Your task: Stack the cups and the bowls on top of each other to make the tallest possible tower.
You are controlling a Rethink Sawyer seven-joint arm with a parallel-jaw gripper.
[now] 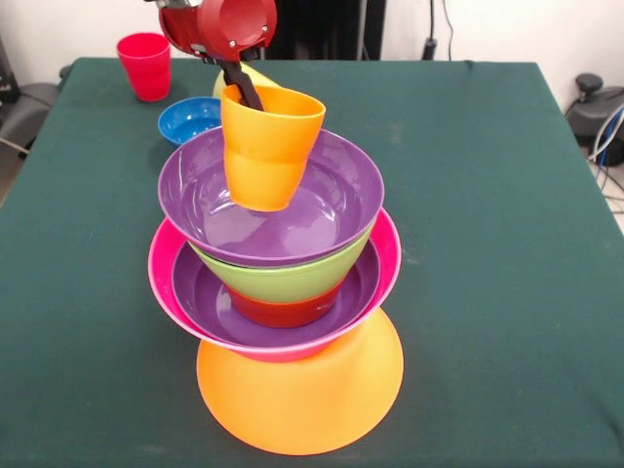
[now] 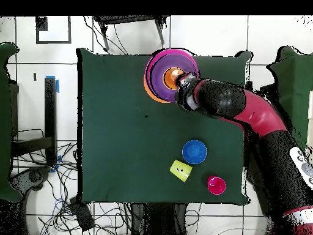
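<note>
1. Pinching the orange cup's [image 1: 265, 146] rim, the gripper [image 1: 241, 90] holds it upright, slightly tilted, above the top purple bowl [image 1: 271, 198].
2. Directly beneath, the tower [image 1: 283, 292] stands near the table's [image 1: 487, 244] camera-side edge.

The tower [image 1: 283, 283] blocks the near centre; table [image 1: 487, 244] beside it lies open.

Arm [image 2: 257, 116]: red shell with black segments and a textured black wrist section. Gripper [image 1: 237, 80]: glossy red rounded housing with small screws, dark slender fingers [image 1: 242, 88] below.
</note>
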